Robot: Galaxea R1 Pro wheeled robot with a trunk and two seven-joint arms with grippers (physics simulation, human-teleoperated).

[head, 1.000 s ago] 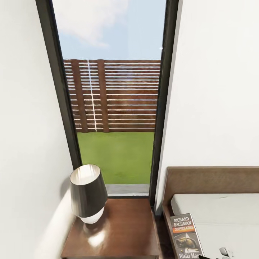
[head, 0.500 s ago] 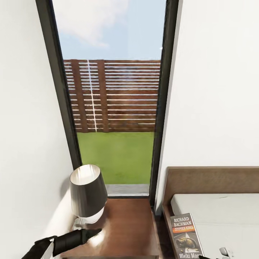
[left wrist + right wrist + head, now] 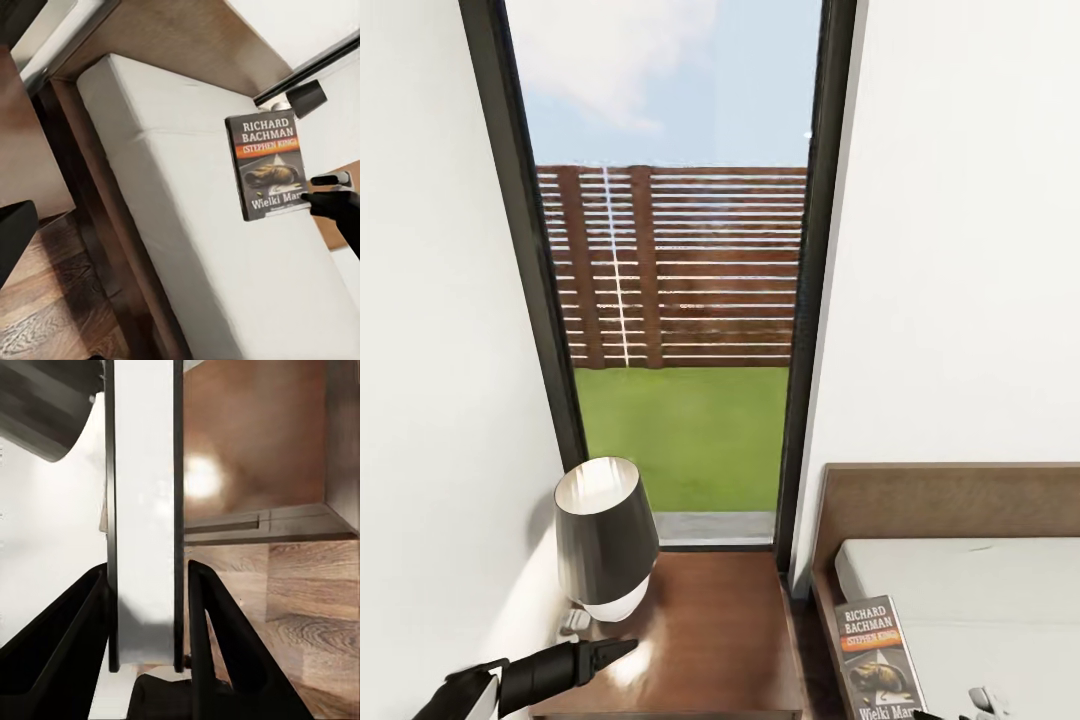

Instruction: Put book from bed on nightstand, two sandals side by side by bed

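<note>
The book (image 3: pixel 872 655), dark with an orange band and "RICHARD BACHMAN" lettering, is held up over the left side of the bed (image 3: pixel 980 590), cover up. My right gripper (image 3: pixel 980 702) is at its near end. In the right wrist view the book (image 3: pixel 142 510) stands edge-on between the two fingers (image 3: pixel 82 615), which press on its covers. The left wrist view shows the book (image 3: pixel 270 161) over the grey mattress (image 3: pixel 172 195) with the right gripper (image 3: pixel 330 199) at its corner. My left gripper (image 3: pixel 622 650) hovers open over the nightstand (image 3: pixel 710 630), holding nothing. The sandals are out of view.
A dark-shaded lamp (image 3: pixel 603 535) stands on the nightstand's left half, close to the white wall. The tall dark-framed window (image 3: pixel 680 300) rises behind it. A narrow strip of wood-plank floor (image 3: pixel 52 300) separates nightstand and bed frame.
My left arm has come into the head view from the lower left and now reaches over the nightstand's front. The book has shifted slightly toward me.
</note>
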